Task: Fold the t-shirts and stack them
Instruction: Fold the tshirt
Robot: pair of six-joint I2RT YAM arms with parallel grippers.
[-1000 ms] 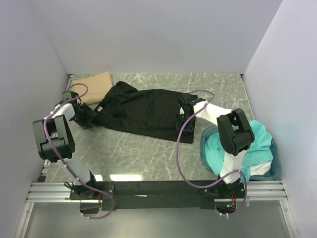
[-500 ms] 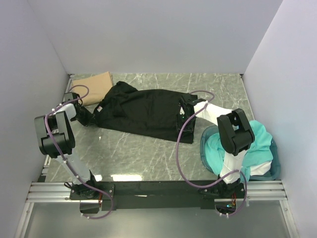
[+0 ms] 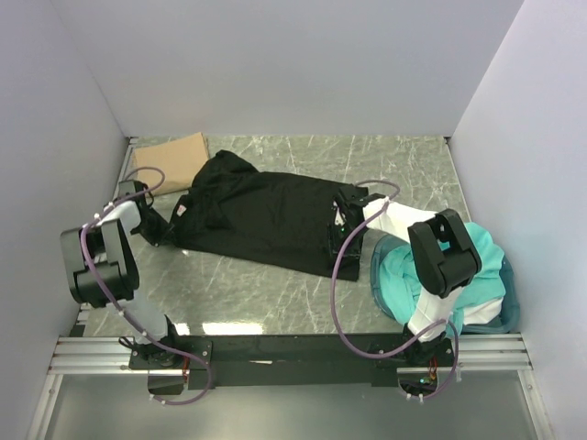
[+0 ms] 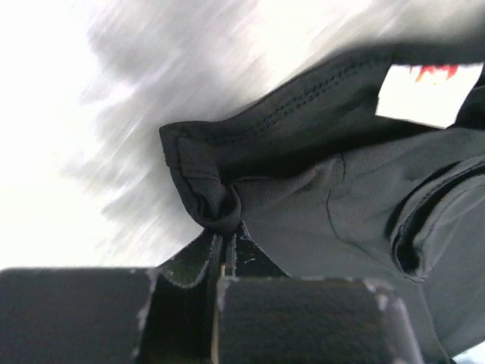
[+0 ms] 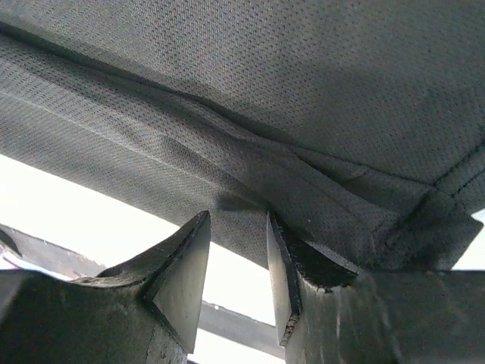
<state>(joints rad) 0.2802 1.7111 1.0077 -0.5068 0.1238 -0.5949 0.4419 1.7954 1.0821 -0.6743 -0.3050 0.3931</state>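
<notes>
The black t-shirt (image 3: 266,215) lay spread across the middle of the tabletop (image 3: 275,293). Teal t-shirts (image 3: 477,266) sat in a blue tub (image 3: 381,286) at the near right corner, and a tan t-shirt (image 3: 170,156) in the far left corner. The left hand (image 4: 223,243) was clamped on the black shirt's left edge. The right hand (image 5: 236,250) had its fingers apart at the right hem.

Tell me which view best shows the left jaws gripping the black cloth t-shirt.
Left wrist: a bunched corner of the black cloth t-shirt sits pinched between the shut left jaws. Top external shows only the arm meeting the shirt's left edge; right wrist shows only other fabric.
</notes>
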